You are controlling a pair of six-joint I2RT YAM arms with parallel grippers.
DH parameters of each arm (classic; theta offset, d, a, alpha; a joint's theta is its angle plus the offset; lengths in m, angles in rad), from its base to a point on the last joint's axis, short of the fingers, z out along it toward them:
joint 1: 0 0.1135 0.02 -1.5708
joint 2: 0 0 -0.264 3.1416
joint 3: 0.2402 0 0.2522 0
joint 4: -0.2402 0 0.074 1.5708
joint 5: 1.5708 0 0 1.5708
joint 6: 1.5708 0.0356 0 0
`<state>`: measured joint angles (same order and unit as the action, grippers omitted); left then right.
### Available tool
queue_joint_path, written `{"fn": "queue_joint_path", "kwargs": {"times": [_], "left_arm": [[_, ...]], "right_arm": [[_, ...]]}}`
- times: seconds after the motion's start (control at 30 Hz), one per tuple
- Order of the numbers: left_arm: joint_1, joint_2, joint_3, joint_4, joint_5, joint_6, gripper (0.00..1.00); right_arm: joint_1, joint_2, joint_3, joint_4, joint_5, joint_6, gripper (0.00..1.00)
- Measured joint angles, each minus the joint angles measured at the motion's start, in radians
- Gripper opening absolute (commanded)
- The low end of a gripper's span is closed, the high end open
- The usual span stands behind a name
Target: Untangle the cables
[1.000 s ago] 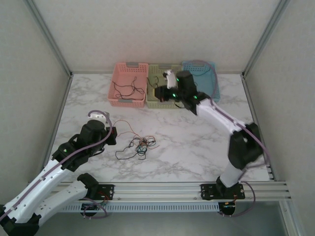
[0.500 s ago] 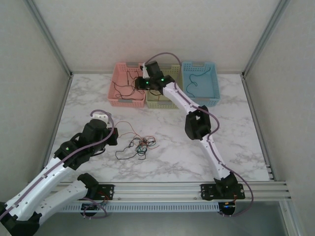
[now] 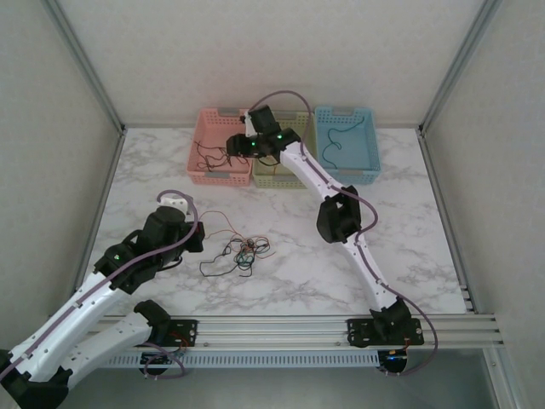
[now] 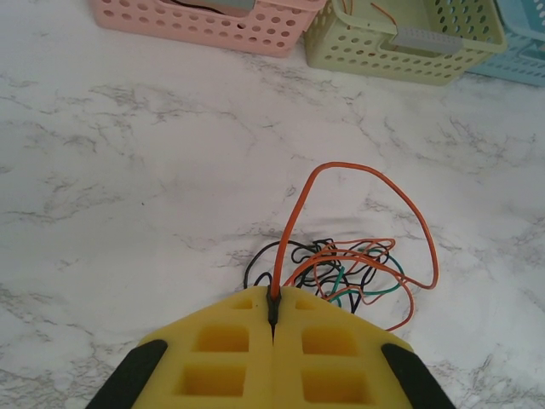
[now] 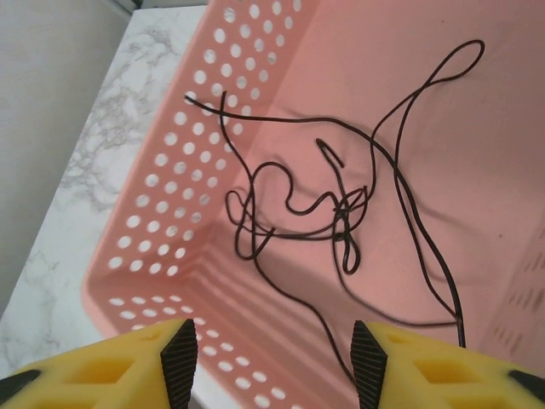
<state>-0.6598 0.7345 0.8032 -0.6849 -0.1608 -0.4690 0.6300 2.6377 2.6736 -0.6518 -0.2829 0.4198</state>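
Cables (image 3: 243,253) lie in a small knot of black, orange and green strands on the table (image 3: 409,230), just beside the left claw (image 4: 272,307). That claw is pinched fully closed on one orange wire (image 4: 289,239), which arches up out of the fingers and loops back down into the knot. More black wires (image 5: 341,213) lie loosely curled on the floor of the pink basket (image 5: 153,221), under the right claw (image 5: 272,349), whose jaws stand well apart with nothing gripped.

These wires look very light, thin and springy, so they probably hold their curl and drag their neighbours along when pulled. A thin strand could slip from the pads unless it is caught squarely between them. The best hold is likely a free end or an outer loop standing clear of the knot, with the pull slow and away from the tangle.
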Motion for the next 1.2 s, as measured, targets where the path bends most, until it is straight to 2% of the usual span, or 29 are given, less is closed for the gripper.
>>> {"fn": "queue_joint_path", "kwargs": {"times": [0.07, 0.13, 0.3, 0.4, 0.5, 0.6, 0.7, 0.87, 1.2], "left_arm": [[0.0, 0.0, 0.0, 0.0, 0.001, 0.0, 0.0], [0.0, -0.001, 0.0, 0.001, 0.005, -0.001, 0.0], [0.0, -0.003, 0.0, 0.024, 0.056, -0.003, 0.0], [0.0, -0.011, 0.0, 0.049, 0.092, -0.003, 0.0], [0.0, -0.008, 0.001, 0.068, 0.113, -0.002, 0.0], [0.0, 0.017, 0.006, 0.08, 0.136, 0.001, 0.0], [0.0, 0.055, 0.012, 0.096, 0.166, 0.005, 0.0], [0.0, 0.118, 0.056, 0.101, 0.203, 0.013, 0.0], [0.0, 0.156, 0.109, 0.103, 0.231, 0.013, 0.0]], "right_arm": [[0.0, -0.084, -0.068, -0.01, -0.002, -0.013, 0.5], [0.0, -0.236, -0.23, 0.011, -0.01, -0.021, 0.5], [0.0, -0.731, -0.8, 0.194, -0.04, -0.048, 0.56], [0.0, -1.02, -1.161, 0.402, -0.089, -0.065, 0.61], [0.003, -1.173, -1.432, 0.571, -0.167, -0.082, 0.68], [0.029, -1.209, -1.641, 0.68, -0.24, -0.121, 0.71], [0.089, -1.195, -1.757, 0.701, -0.272, -0.174, 0.71], [0.173, -1.165, -1.779, 0.785, -0.293, -0.246, 0.71], [0.193, -1.069, -1.778, 0.88, -0.279, -0.354, 0.66]]}}
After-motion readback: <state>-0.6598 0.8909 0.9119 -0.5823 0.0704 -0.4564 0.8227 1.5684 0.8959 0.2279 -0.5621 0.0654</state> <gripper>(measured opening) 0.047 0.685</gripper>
